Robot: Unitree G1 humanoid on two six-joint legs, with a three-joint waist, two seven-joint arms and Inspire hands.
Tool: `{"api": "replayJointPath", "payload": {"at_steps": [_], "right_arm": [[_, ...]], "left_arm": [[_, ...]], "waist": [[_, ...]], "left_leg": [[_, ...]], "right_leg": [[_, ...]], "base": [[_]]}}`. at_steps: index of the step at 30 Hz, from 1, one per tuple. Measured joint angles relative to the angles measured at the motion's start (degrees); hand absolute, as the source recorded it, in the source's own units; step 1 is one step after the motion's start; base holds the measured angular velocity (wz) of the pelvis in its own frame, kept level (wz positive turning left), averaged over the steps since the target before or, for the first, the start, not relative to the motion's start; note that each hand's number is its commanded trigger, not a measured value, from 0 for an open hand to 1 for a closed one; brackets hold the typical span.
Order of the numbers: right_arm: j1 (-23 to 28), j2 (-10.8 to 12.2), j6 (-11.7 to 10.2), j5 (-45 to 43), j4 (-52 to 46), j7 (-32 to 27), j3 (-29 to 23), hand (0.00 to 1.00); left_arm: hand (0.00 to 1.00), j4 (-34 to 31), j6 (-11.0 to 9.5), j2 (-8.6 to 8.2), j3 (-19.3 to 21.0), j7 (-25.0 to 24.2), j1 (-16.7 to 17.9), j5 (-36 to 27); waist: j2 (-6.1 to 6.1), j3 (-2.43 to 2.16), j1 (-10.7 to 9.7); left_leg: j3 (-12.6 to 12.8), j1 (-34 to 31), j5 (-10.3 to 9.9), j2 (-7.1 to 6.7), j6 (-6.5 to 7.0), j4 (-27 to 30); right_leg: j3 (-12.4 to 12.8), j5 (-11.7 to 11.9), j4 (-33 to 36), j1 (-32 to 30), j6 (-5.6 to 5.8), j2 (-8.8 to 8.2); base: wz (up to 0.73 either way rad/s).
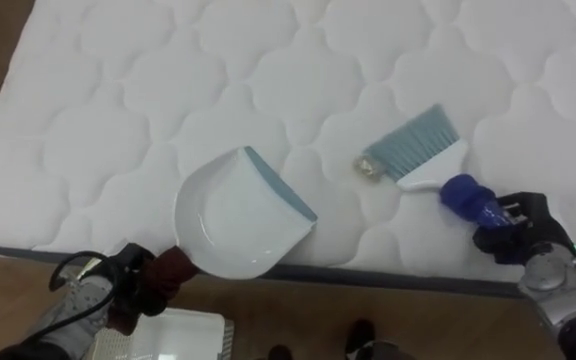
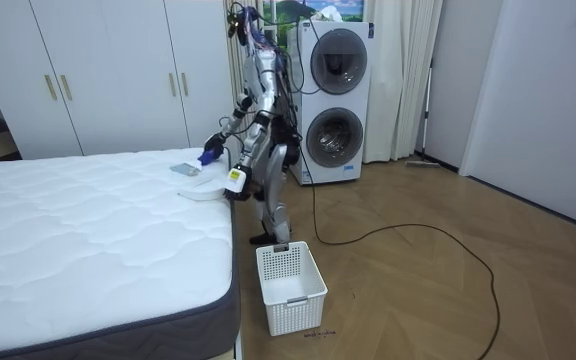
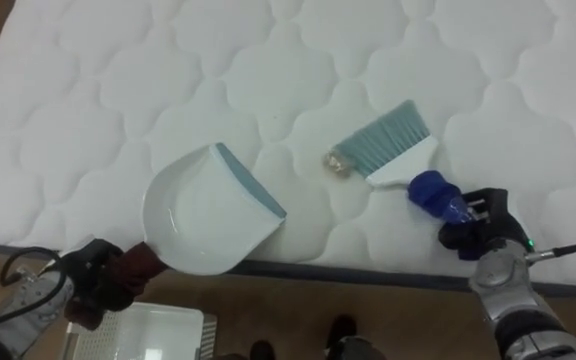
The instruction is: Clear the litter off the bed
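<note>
A white dustpan (image 1: 236,215) with a blue-grey lip rests on the white quilted mattress (image 1: 268,70) near its front edge. My left hand (image 1: 140,283) is shut on the dustpan's dark red handle (image 1: 173,267), just off the bed's edge. My right hand (image 1: 513,235) is shut on the blue handle of a small brush (image 1: 423,150) with a white head and light blue bristles. The bristles touch the mattress beside a small crumpled scrap (image 1: 369,166), which lies between brush and dustpan. In the room view I stand at the bed's side, bent over it.
A white plastic basket (image 2: 289,286) stands on the wooden floor below the bed's edge, near my feet. White wardrobes (image 2: 108,75) line the back wall and two stacked washing machines (image 2: 337,100) stand behind me. A dark cable crosses the floor.
</note>
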Motion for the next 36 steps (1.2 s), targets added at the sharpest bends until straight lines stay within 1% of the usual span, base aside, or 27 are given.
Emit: {"api": "replayJointPath", "payload": {"at_steps": [1, 3, 4, 5, 6, 7, 8, 9, 10, 12, 13, 15, 16, 18, 22, 24, 25, 27, 28, 29, 31, 36], "right_arm": [[-0.2, -0.5, 0.2, -1.1, 0.0, 0.0, 0.0, 1.0], [-1.7, -2.7, 1.1, -6.4, 0.4, 0.0, -0.1, 1.0], [-2.1, -3.3, 1.2, -8.3, 0.6, -0.1, -0.1, 1.0], [-2.8, -4.7, 1.4, -11.7, 0.8, -0.2, 0.0, 1.0], [-3.8, -6.1, 1.7, -14.9, 1.0, -0.1, 0.1, 1.0], [-4.2, -6.9, 1.7, -16.4, 1.1, -0.1, 0.1, 1.0], [-4.8, -8.5, 2.0, -19.2, 1.1, -0.2, 0.2, 1.0], [-5.5, -9.6, 2.4, -21.7, 1.1, -0.2, 0.2, 1.0], [-5.8, -9.9, 2.6, -23.1, 1.0, -0.1, 0.1, 1.0], [-6.5, -11.2, 2.9, -30.0, 0.6, -0.1, 0.7, 1.0], [-6.5, -11.5, 2.9, -31.1, 0.4, -0.1, 1.1, 1.0], [-6.6, -12.6, 3.0, -36.1, -0.5, -0.1, 1.8, 1.0], [-6.8, -12.9, 3.3, -37.7, -0.8, -0.1, 2.2, 1.0], [-8.4, -13.0, 3.8, -43.8, -0.8, -0.1, 2.6, 1.0], [-10.1, -13.9, 4.1, -51.4, -1.1, -0.1, 4.4, 1.0], [-10.3, -14.7, 4.1, -56.7, -3.6, -0.1, 6.0, 1.0], [-10.3, -14.7, 4.2, -58.0, -4.4, -0.2, 6.1, 1.0], [-10.3, -14.9, 4.5, -62.1, -8.0, -0.3, 7.9, 1.0], [-10.3, -15.0, 4.5, -62.7, -8.9, -0.3, 8.3, 1.0], [-10.3, -15.5, 4.5, -63.7, -10.7, -0.4, 9.3, 1.0], [-10.2, -15.6, 4.6, -64.9, -12.9, -0.3, 9.3, 1.0], [-10.2, -15.6, 4.9, -67.0, -19.1, 0.0, 10.2, 1.0]], "left_arm": [[1.0, -0.3, 0.1, 0.16, 0.0, 0.0, 0.0, 0.5], [1.0, -1.0, 0.4, 0.87, 0.0, 0.0, 0.0, 1.2], [1.0, -1.0, 0.4, 1.03, 0.1, 0.0, -0.1, 1.3], [1.0, -1.6, 0.4, 1.55, 0.1, 0.0, -0.1, 1.8], [1.0, -2.6, 0.3, 2.45, 0.0, -0.1, -0.2, 2.4], [1.0, -3.1, 0.4, 2.78, 0.0, -0.1, -0.2, 3.1], [1.0, -4.0, 0.4, 3.36, 0.0, -0.2, -0.2, 4.3], [1.0, -4.4, 0.3, 3.98, -0.1, -0.2, -0.2, 5.4], [1.0, -4.4, 0.3, 4.31, -0.1, -0.2, -0.2, 6.0], [1.0, -4.6, 0.0, 5.49, -0.1, -0.2, -0.5, 7.1], [1.0, -4.6, -0.1, 5.65, -0.2, -0.2, -0.5, 7.1], [1.0, -5.0, -0.4, 6.22, -0.2, -0.2, -0.5, 7.3], [1.0, -5.2, -0.4, 6.33, -0.1, -0.2, -0.5, 7.6], [1.0, -5.4, -0.4, 6.58, -0.1, -0.2, -0.8, 8.5], [1.0, -5.7, -1.1, 6.95, -0.2, -1.1, -1.3, 9.4], [1.0, -5.8, -1.3, 7.71, -0.2, -1.4, -1.8, 9.4], [1.0, -5.8, -1.4, 8.06, -0.2, -1.5, -1.8, 9.5], [1.0, -5.9, -1.8, 9.39, -0.1, -1.6, -2.0, 10.6], [1.0, -5.9, -1.9, 9.61, -0.1, -1.6, -2.1, 10.6], [1.0, -5.9, -2.2, 9.83, -0.1, -1.5, -2.1, 10.6], [1.0, -5.8, -2.7, 9.98, 0.0, -1.5, -1.9, 10.5], [1.0, -5.8, -3.8, 10.71, -0.1, -1.5, -1.9, 10.6]], "waist": [[-0.21, -0.02, 0.0], [-1.45, 0.05, -0.2], [-1.74, 0.14, -0.2], [-2.6, 0.2, 0.0], [-3.43, 0.27, -0.1], [-3.67, 0.26, -0.1], [-3.92, 0.19, 0.1], [-4.03, 0.24, 0.0], [-4.21, 0.19, 0.0], [-4.9, 0.25, 0.0], [-5.05, 0.24, 0.0], [-5.53, 0.24, 0.0], [-5.71, 0.24, 0.2], [-6.25, 0.35, 0.5], [-6.61, 0.41, 1.1], [-7.39, 0.73, 1.2], [-7.72, 0.73, 1.3], [-8.9, 0.71, 1.4], [-9.12, 0.71, 1.4], [-9.27, 0.72, 1.5], [-9.26, 0.73, 1.7], [-9.29, 0.74, 1.6]], "left_leg": [[0.0, 0.0, 0.0, -0.05, 0.08, 0.0], [0.0, 0.0, 0.0, -0.2, 0.25, -0.1], [0.0, 0.0, -0.1, -0.22, 0.37, -0.2], [0.2, 0.0, -0.2, -0.24, 0.5, -0.4], [0.2, -0.1, -0.2, -0.21, 0.53, -0.7], [0.2, -0.1, -0.2, -0.15, 0.53, -0.6], [0.2, -0.2, -0.2, 0.02, 0.54, -0.6], [0.5, 0.1, -0.2, 0.36, 0.56, -0.7], [0.7, 0.1, -0.2, 0.55, 0.56, -0.8], [0.7, 0.2, -0.2, 0.76, 0.56, -0.9], [0.7, 0.2, -0.2, 0.78, 0.56, -0.9], [1.0, 0.0, -0.2, 0.77, 0.59, -1.0], [1.0, 0.0, -0.3, 0.76, 0.6, -1.0], [1.5, 0.0, -0.3, 0.79, 0.6, -1.1], [1.5, 0.5, -0.3, 0.94, 0.6, -1.0], [1.4, 0.6, -0.3, 1.07, 0.56, -1.3], [1.5, 0.7, -0.3, 1.08, 0.52, -1.4], [1.4, 0.7, -0.4, 1.44, 0.27, -1.2], [1.4, 0.7, -0.4, 1.49, 0.25, -1.3], [1.4, 0.7, -0.4, 1.64, 0.19, -1.3], [1.4, 0.8, -0.4, 1.95, 0.18, -1.3], [1.8, 0.9, -0.4, 2.37, 0.19, -1.5]], "right_leg": [[-0.1, 0.0, 0.1, 0.0, 0.03, -0.12], [-0.2, 0.0, 0.4, 0.0, 0.11, -0.38], [-0.2, -0.1, 0.5, 0.0, 0.13, -0.41], [0.0, -0.1, 0.7, -0.2, 0.15, -0.43], [0.0, 0.1, 0.6, -0.4, 0.14, -0.39], [-0.1, 0.2, 0.4, -0.4, 0.14, -0.34], [-0.2, 0.5, 0.0, -0.2, 0.17, -0.13], [-0.2, 1.0, -0.9, 0.3, 0.16, 0.34], [-0.2, 1.3, -1.4, 0.5, 0.1, 0.54], [-0.8, 1.6, -1.4, 0.6, -0.14, 0.54], [-0.8, 1.6, -1.5, 0.6, -0.14, 0.56], [-0.6, 1.6, -1.5, 0.4, -0.1, 0.57], [-0.5, 1.6, -1.5, 0.2, -0.09, 0.59], [-0.2, 1.6, -1.5, 0.1, -0.1, 0.66], [-0.3, 1.6, -1.6, 0.5, -0.11, 0.77], [-0.3, 1.8, -2.4, 0.7, -0.21, 1.01], [-0.3, 1.9, -2.5, 0.7, -0.27, 1.1], [-0.3, 2.1, -2.7, 0.9, -0.48, 1.55], [-0.3, 2.1, -3.0, 0.9, -0.54, 1.6], [-0.4, 2.5, -3.6, 1.1, -0.55, 1.87], [-0.5, 3.1, -4.7, 1.7, -0.53, 2.45], [-0.4, 3.4, -5.6, 2.0, -0.35, 2.85]], "base": [[0.07], [0.04], [0.0], [0.0], [0.0], [0.0], [-0.04], [-0.08], [-0.13], [-0.09], [-0.04], [-0.05], [-0.07], [-0.07], [0.0], [-0.02], [-0.08], [-0.08], [0.0], [-0.03], [-0.05], [-0.03]]}}
